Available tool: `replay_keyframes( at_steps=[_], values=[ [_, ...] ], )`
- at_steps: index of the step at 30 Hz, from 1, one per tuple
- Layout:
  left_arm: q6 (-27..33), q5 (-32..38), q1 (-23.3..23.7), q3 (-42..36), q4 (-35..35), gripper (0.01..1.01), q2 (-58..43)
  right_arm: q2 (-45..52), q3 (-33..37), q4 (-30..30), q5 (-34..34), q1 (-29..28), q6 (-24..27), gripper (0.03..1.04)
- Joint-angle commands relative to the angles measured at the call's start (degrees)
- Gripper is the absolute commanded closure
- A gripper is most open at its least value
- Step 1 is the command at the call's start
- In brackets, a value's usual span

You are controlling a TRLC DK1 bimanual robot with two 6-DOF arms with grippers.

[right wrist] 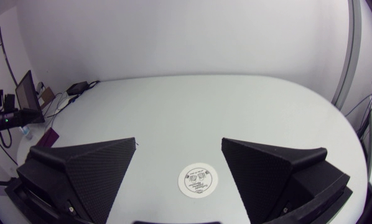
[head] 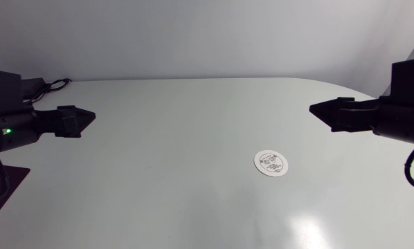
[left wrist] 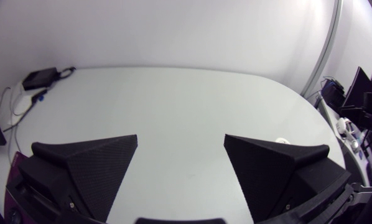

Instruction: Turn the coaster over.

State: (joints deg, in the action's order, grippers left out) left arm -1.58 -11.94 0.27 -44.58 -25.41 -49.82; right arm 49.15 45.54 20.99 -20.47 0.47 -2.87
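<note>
A pale grey table (head: 179, 138) seen from above, with one robot arm entering from each side. A round white coaster (head: 271, 163) lies flat on the table's right half, with a dark printed design facing up. It sits right of the middle, closer to the right arm than to the left.

The right gripper (head: 314, 109) hangs above the table, to the right of the coaster and a little farther back, not touching it. In its own wrist view, the right gripper (right wrist: 178, 142) has its two broad black fingers spread wide apart with nothing between them. The coaster (right wrist: 197, 181) shows on the table below the gap, slightly toward the right finger.

The left gripper (head: 89, 116) is at the far left, well apart from the coaster. Its wrist view also shows the left gripper (left wrist: 180, 138) with its fingers spread wide and empty, over bare table.

The task looks not yet begun: the coaster rests undisturbed and neither claw is in contact. Everything is left to do, namely reaching it, raising an edge, turning it and setting it down printed side under. As a thin disc lying flush on a smooth top, it will probably be awkward to get a finger beneath.
</note>
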Motion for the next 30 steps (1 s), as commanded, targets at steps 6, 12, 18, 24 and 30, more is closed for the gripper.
replay_keyframes(
  at_steps=[6, 12, 18, 24, 30],
  values=[
    [-2.63, -10.56, 2.98, -5.7, -2.28, 0.052, -18.12, 13.78, -0.36, -1.57, -14.69, -7.94, -1.17, 0.07],
    [-2.9, -10.47, -0.01, -6.58, -0.34, 0.054, -21.02, 17.74, -2.38, -1.31, -15.39, -7.15, 0.94, 0.07],
    [15.12, -12.14, -0.45, -8.95, 0.98, 0.054, -26.99, 19.32, -3.26, -2.01, -15.39, -5.74, 4.72, 0.07],
    [22.94, -11.43, -3.53, -9.56, 1.85, 0.051, -31.65, 24.24, -2.82, -2.27, -10.91, -3.9, 7.01, 0.07],
    [28.04, -8.97, -8.36, -9.39, 3.7, 0.052, -36.22, 25.56, -2.74, 0.45, -3.0, -0.47, 20.45, 0.09]
  ],
)
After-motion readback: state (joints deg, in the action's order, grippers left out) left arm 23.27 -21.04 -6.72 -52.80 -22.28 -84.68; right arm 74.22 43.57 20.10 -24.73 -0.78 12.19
